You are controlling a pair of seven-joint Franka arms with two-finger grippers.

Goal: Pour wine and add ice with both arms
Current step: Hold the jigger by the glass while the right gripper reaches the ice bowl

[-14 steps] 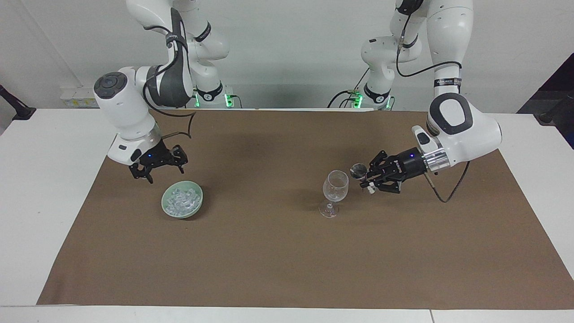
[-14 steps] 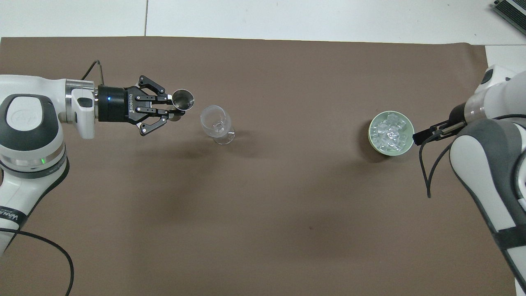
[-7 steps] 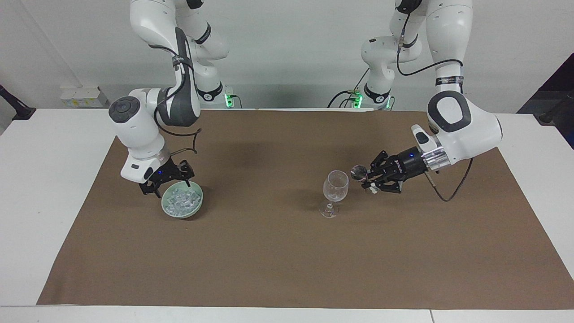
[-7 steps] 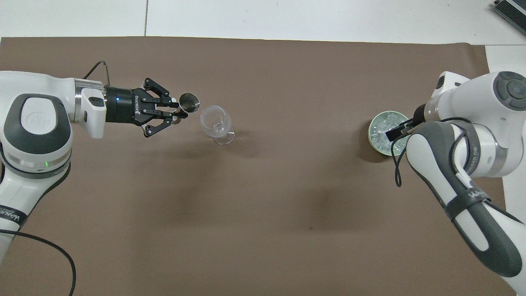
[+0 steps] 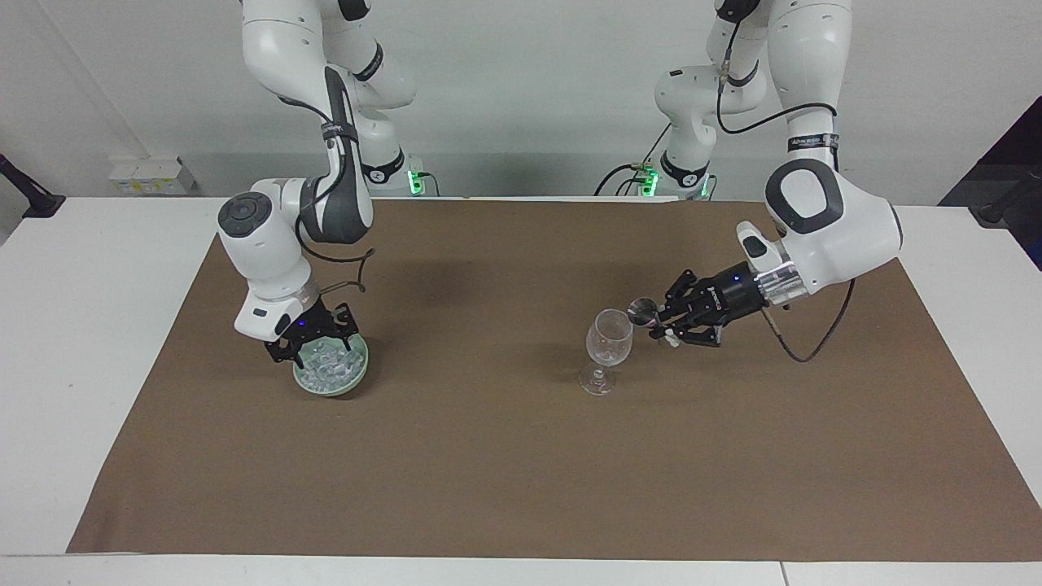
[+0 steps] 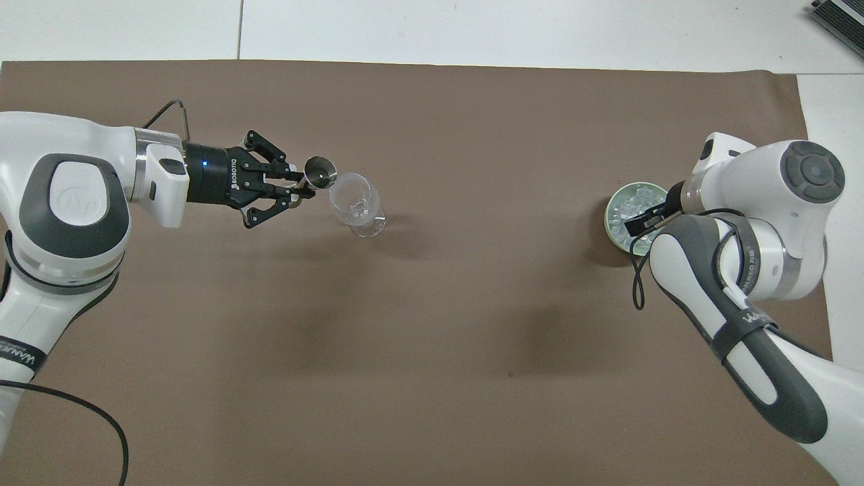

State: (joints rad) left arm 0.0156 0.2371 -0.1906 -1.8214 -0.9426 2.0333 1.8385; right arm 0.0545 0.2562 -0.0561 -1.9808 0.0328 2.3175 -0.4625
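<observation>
A: While the ice (image 5: 329, 368) lies heaped in the bowl (image 5: 360, 368) toward the right arm's end of the table, how is the right gripper (image 5: 313, 347) placed?

B: It is lowered straight onto the heap, so the cubes are found directly beneath it. Its fingers are apart.

A: And the left gripper (image 5: 656, 319)?

B: It is clamped on a small metal cup (image 5: 642, 308), which is tipped at the rim of the glass (image 5: 610, 335). The glass is reached by that arm alone.
</observation>
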